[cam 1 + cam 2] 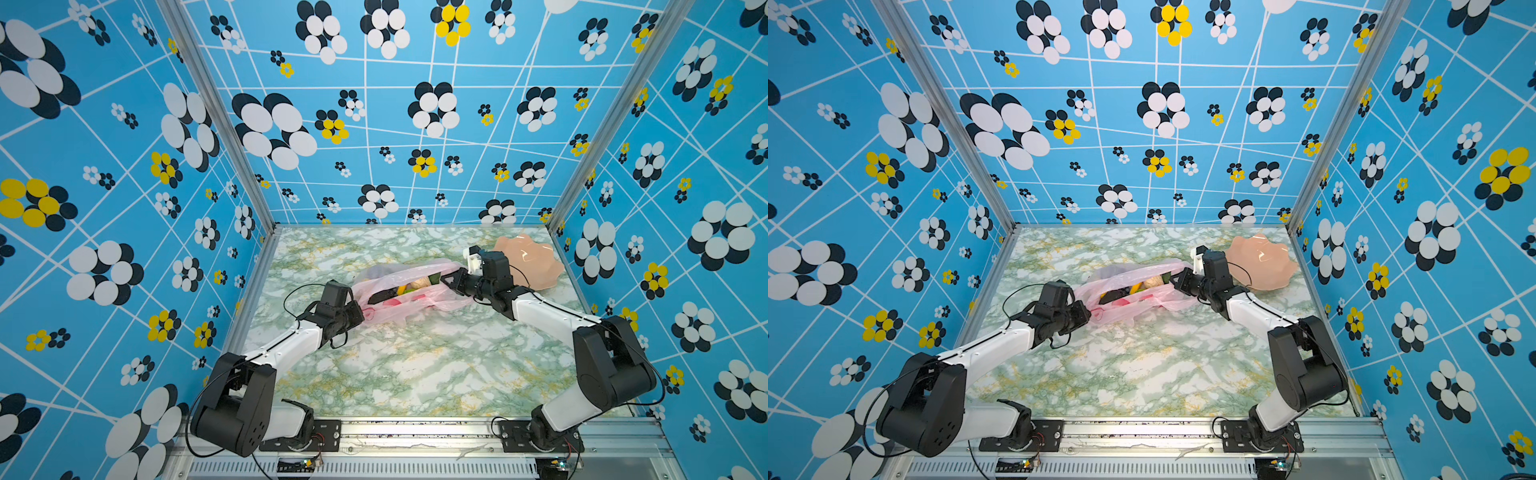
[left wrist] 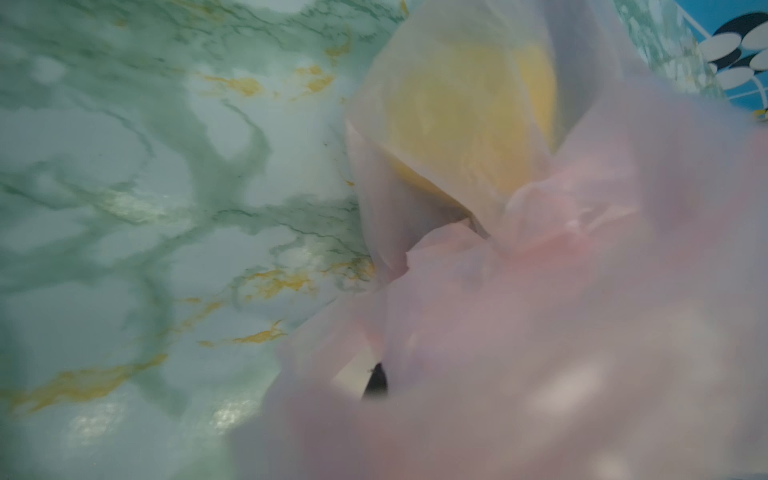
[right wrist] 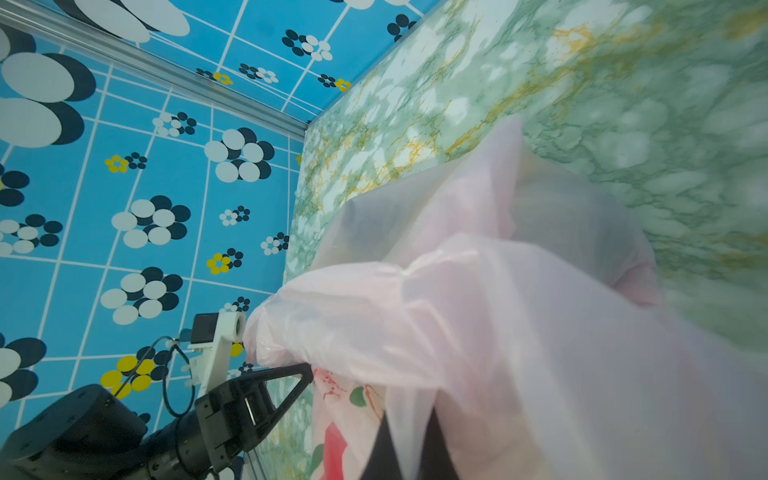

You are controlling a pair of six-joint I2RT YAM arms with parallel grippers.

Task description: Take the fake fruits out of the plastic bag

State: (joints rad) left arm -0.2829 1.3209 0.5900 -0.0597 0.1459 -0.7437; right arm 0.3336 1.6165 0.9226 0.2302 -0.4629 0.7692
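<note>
Pink film of the plastic bag (image 1: 419, 309) spans between right hand (image 1: 447, 277), pinched shut on its rim, and left hand (image 1: 360, 313), grip unreadable; fake fruits (image 1: 417, 284) inside could roll across the desk (image 1: 415, 365) if tugged unevenly.

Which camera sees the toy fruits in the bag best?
A top view: small plastic fruits show inside the open thin pink plastic bag. Left wrist view: one yellow blur behind film. Right wrist view: bag, no clear fruit.

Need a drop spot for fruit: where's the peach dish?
In both top views the dish sits near the table's far right corner, just right of the right claw and the plastic bag.
</note>
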